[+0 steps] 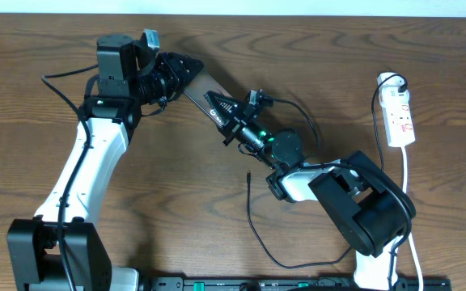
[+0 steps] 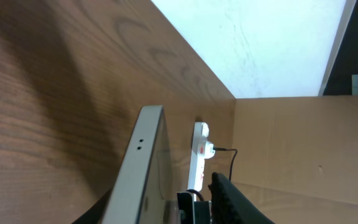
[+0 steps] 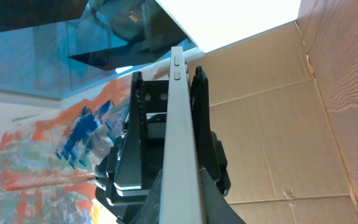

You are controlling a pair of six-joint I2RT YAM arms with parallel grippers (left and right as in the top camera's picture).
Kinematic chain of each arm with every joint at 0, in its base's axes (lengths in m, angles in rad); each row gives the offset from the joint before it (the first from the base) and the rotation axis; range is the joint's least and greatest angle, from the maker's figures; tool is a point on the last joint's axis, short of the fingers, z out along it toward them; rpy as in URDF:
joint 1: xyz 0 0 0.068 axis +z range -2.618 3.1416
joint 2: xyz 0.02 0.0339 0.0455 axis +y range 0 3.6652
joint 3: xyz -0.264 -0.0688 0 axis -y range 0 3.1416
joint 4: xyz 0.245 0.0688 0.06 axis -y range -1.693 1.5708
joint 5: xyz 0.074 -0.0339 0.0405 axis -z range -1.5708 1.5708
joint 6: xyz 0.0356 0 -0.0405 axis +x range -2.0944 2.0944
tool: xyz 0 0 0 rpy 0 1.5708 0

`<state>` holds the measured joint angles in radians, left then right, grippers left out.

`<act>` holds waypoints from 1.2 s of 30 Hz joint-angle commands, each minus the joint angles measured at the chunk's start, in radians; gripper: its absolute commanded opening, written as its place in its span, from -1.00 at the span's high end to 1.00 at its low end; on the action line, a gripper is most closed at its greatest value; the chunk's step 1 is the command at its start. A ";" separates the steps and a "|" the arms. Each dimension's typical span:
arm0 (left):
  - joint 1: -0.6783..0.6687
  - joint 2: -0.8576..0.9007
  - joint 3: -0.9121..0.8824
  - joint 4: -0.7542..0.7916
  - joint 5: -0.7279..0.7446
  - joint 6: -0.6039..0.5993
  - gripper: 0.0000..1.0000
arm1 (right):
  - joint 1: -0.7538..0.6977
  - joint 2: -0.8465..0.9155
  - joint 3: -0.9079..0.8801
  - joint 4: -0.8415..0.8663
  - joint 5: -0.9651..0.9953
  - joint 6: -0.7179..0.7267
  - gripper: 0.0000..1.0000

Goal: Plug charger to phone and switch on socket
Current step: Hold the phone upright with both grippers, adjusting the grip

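Observation:
The phone (image 1: 205, 87), a flat dark slab, hangs tilted above the table between my two grippers. My right gripper (image 1: 226, 113) is shut on its lower end, the pads pressed on both faces (image 3: 180, 171). My left gripper (image 1: 186, 71) straddles the upper end, open, with a gap between one finger (image 2: 229, 199) and the phone's silver edge (image 2: 143, 162). The charger's thin black cable (image 1: 257, 230) lies loose on the table, its plug tip (image 1: 249, 175) free below the right wrist. The white socket (image 1: 399, 117) lies at the far right, also in the left wrist view (image 2: 199, 146).
The socket's white cord (image 1: 407, 190) runs down the right side past the right arm's base (image 1: 366, 214). The left arm's base (image 1: 55, 250) stands at the lower left. Brown cardboard (image 2: 291, 149) walls the table's left and right sides.

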<state>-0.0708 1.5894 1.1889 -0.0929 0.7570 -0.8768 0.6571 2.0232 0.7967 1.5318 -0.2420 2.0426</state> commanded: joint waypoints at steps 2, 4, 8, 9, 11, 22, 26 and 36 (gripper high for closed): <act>0.003 -0.013 0.006 -0.009 0.016 -0.026 0.35 | 0.013 0.004 0.010 0.042 0.020 0.009 0.97; 0.003 -0.013 0.006 -0.010 0.016 -0.026 0.37 | 0.013 0.004 0.010 0.044 0.027 0.009 0.97; 0.003 -0.013 0.006 -0.010 0.016 -0.023 0.42 | 0.014 0.004 0.010 0.044 0.027 0.009 0.97; 0.003 -0.013 0.006 -0.010 0.016 -0.015 0.42 | 0.014 0.004 0.010 0.044 0.027 0.009 0.97; 0.003 -0.013 0.006 -0.011 0.015 -0.006 0.42 | 0.014 0.004 0.010 0.044 0.027 0.009 0.97; 0.003 -0.006 0.006 -0.031 0.008 0.027 0.56 | 0.021 0.004 0.010 0.044 0.027 0.009 0.97; 0.003 -0.005 0.006 -0.032 0.008 0.028 0.57 | 0.022 0.004 0.010 0.044 0.027 0.009 0.97; 0.003 -0.001 0.006 -0.032 0.008 0.031 0.83 | 0.025 0.004 0.010 0.043 0.027 0.009 0.97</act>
<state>-0.0662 1.5894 1.1889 -0.1261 0.7555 -0.8677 0.6682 2.0232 0.7967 1.5349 -0.2165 2.0663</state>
